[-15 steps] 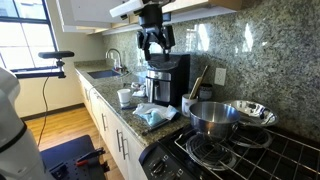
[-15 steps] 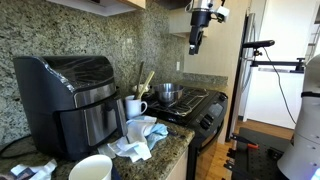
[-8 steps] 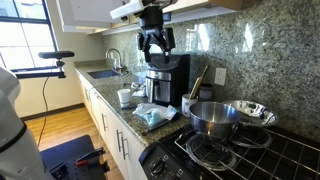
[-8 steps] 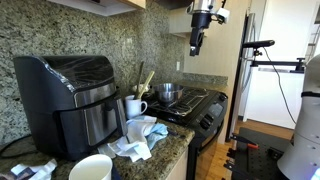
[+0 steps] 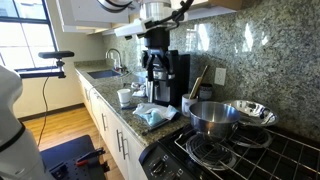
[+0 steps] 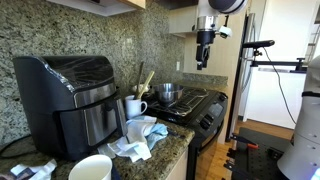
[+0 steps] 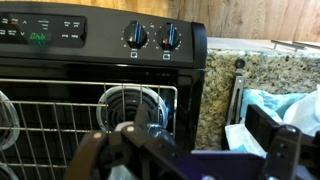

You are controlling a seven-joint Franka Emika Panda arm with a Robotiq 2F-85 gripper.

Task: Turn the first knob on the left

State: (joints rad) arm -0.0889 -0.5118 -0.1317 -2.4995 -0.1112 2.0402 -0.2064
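Observation:
The black stove's control panel (image 7: 100, 30) runs along the top of the wrist view. Two black knobs sit side by side on it: one to the left (image 7: 135, 36), one to the right (image 7: 171, 37). A green display (image 7: 38, 38) lies further left. My gripper (image 7: 190, 160) is open and empty, its dark fingers spread across the bottom of the wrist view, well away from the knobs. In both exterior views the gripper (image 5: 157, 62) (image 6: 204, 55) hangs high above the counter edge near the stove (image 5: 215, 155). The knobs are too small to make out there.
A steel pot (image 5: 212, 117) and a steel bowl (image 5: 250, 112) stand on the burners. On the granite counter are a black appliance (image 5: 168, 80), a crumpled blue cloth (image 5: 155, 116) (image 7: 285, 105), and a white mug (image 5: 125, 97). Cabinets hang overhead.
The gripper has moved lower and shifted slightly toward the stove side. It stays open and empty. Nothing on the counter or stove has moved.

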